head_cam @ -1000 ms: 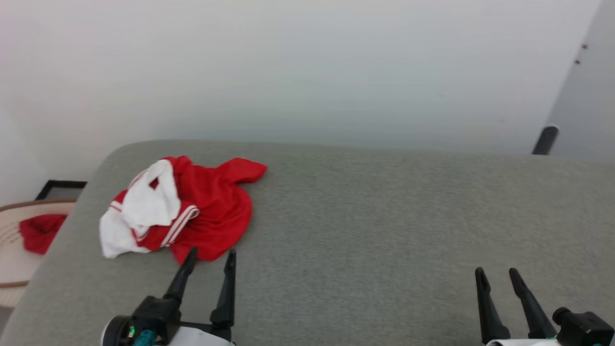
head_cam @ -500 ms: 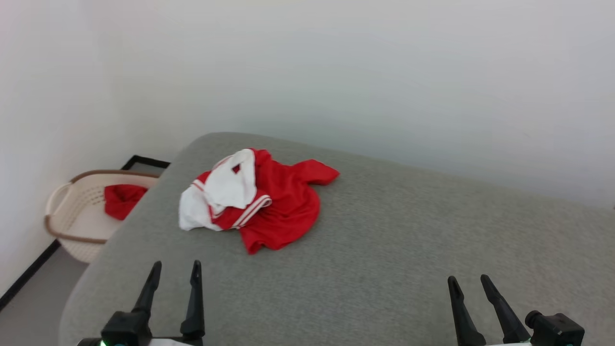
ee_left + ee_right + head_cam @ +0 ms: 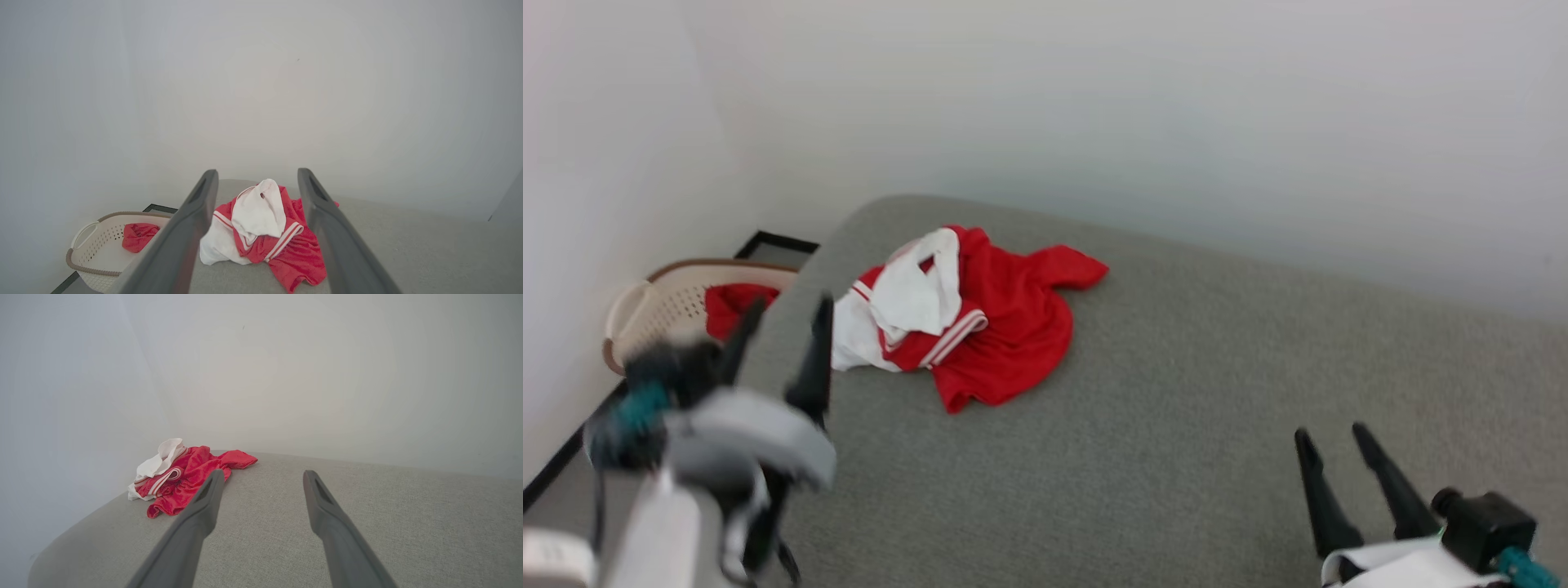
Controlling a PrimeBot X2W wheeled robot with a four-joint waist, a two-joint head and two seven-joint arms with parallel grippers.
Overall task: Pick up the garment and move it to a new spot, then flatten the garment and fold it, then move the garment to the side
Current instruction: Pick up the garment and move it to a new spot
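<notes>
**Getting ready to grab**

The red-and-white garment (image 3: 980,327) lies bunched at the far left corner of the grey worktop (image 3: 1176,408), untouched. The left hand (image 3: 790,304) has just risen near it, wide open and empty, so the pick-up seems next. The right hand (image 3: 1331,430) waits open and empty.

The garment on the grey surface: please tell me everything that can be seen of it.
The garment is soft bright red fabric with white panels and thin white-and-red striped trim. It lies crumpled in a loose heap, neither flattened nor folded, near the far left corner of the grey padded surface, which alone touches it. The left gripper and the right gripper are open and apart from it.
</notes>
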